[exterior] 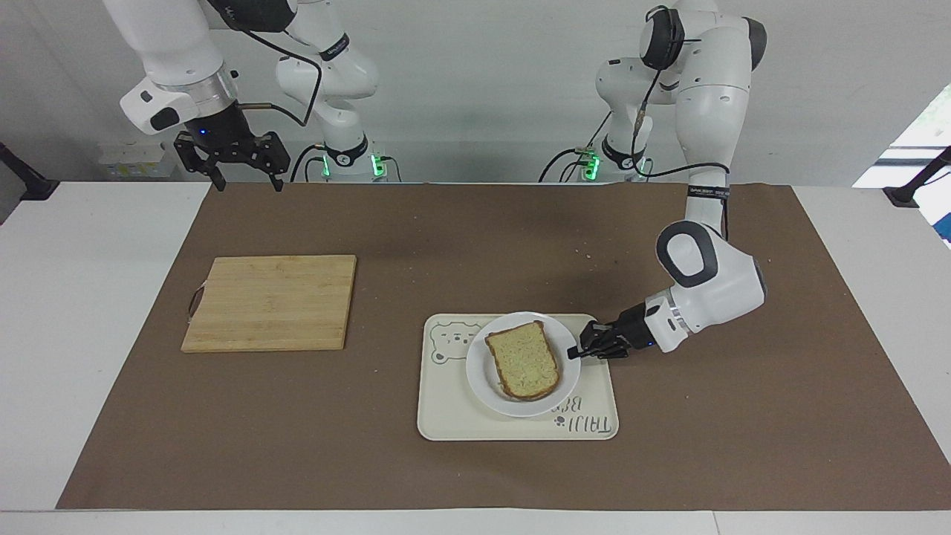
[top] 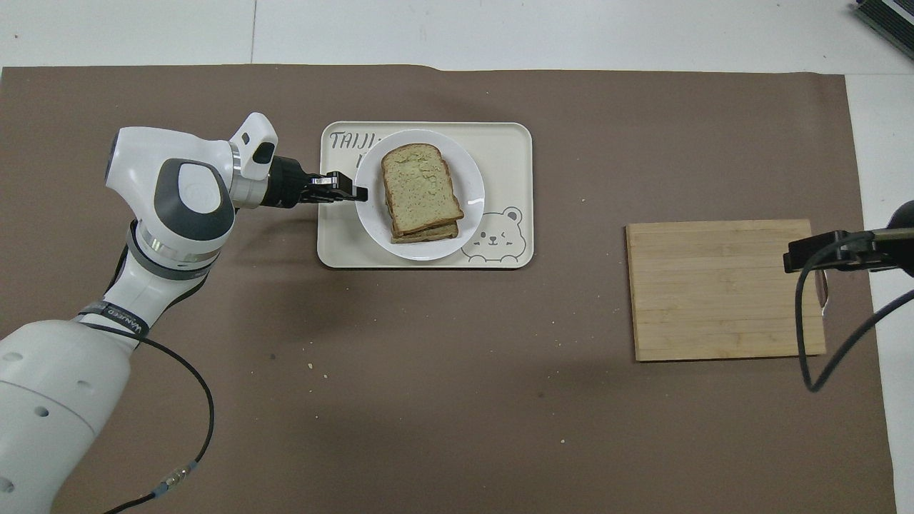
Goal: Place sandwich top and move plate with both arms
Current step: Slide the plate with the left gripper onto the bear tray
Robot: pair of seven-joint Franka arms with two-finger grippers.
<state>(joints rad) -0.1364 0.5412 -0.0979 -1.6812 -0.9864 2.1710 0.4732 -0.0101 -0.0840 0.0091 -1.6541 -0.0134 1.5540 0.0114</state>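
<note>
The white plate point(exterior: 569, 380) point(top: 472, 177) is held above the cream tray point(exterior: 461, 417) point(top: 515, 143). On the plate lies a stacked sandwich, and the pale speckled sandwich top point(exterior: 522, 360) point(top: 419, 187) is its uppermost slice. My left gripper point(exterior: 573, 354) point(top: 360, 193) is raised and tilted about halfway down at the rim of the plate that faces the left arm's end, shut on that rim. My right gripper point(exterior: 250, 184) hangs open and empty, high over the table edge at the right arm's end, where that arm waits.
A bamboo cutting board point(exterior: 271, 301) point(top: 721, 289) lies bare on the brown mat toward the right arm's end. The tray bears a bear drawing point(exterior: 455, 343) and lettering. The green-lit bases of my two arms stand at the robots' side of the table.
</note>
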